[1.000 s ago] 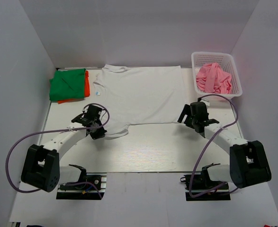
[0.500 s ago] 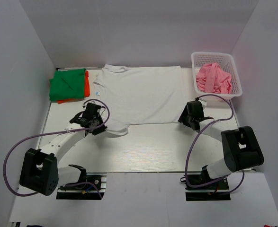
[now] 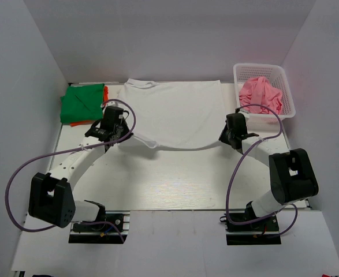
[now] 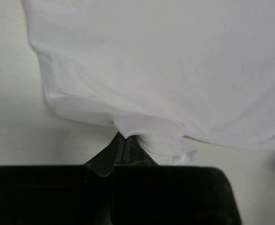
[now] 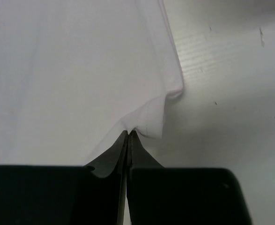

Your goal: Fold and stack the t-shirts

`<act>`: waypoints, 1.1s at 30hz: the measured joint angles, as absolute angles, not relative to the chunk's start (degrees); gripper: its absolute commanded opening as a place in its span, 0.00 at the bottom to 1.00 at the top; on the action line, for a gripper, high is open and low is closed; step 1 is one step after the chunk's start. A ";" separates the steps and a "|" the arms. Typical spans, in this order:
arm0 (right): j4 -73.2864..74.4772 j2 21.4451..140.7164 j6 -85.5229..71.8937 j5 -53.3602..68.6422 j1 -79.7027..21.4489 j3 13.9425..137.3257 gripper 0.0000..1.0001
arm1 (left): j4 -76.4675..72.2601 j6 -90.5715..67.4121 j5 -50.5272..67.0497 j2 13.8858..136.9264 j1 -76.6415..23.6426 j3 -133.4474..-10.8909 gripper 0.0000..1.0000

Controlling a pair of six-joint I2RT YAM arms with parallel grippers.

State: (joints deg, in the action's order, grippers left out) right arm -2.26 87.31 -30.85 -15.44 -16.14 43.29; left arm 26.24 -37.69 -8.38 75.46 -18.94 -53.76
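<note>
A white t-shirt (image 3: 172,115) lies spread across the back half of the table, collar to the left. My left gripper (image 3: 125,136) is shut on its near left edge, by the sleeve, with bunched cloth (image 4: 142,129) at the fingertips. On the near right corner of the hem (image 5: 149,124) my right gripper (image 3: 227,136) is shut, and the cloth peaks up at its tips. The near edge of the shirt sags between the two grippers. A folded green t-shirt (image 3: 84,103) sits on an orange one (image 3: 106,101) at the back left.
A white basket (image 3: 283,83) at the back right holds a crumpled pink t-shirt (image 3: 260,95). White walls close in the table on the left, back and right. Purple cables loop beside both arms. Bare table (image 3: 175,179) lies in front of the shirt.
My right gripper moved onto the shirt's near right corner and shut on it. My left gripper moved up and toward the back, pulling the shirt's near edge off the table.
</note>
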 measured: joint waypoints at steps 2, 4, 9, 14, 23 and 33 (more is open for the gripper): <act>-1.63 87.85 -30.41 -14.92 -16.14 45.89 0.00 | 25.61 -37.04 -8.86 77.01 -18.87 -56.14 0.00; -1.10 88.31 -29.93 -14.72 -16.14 48.27 0.00 | 24.99 -36.40 -9.72 79.15 -18.87 -58.81 0.00; 1.06 91.20 -29.17 -14.68 -16.10 55.57 0.00 | 24.40 -34.68 -11.66 86.70 -18.87 -67.16 0.00; 4.73 97.01 -28.10 -15.38 -16.08 65.21 0.00 | 25.58 -33.39 -14.83 96.27 -18.57 -77.52 0.00; 9.91 108.75 -27.90 -16.82 -14.70 80.12 0.00 | 29.71 -32.73 -19.57 113.03 -15.33 -96.29 0.00; 14.04 122.78 -27.62 -17.69 -13.23 97.43 0.59 | 36.73 -32.49 -19.29 135.59 -11.62 -122.91 0.99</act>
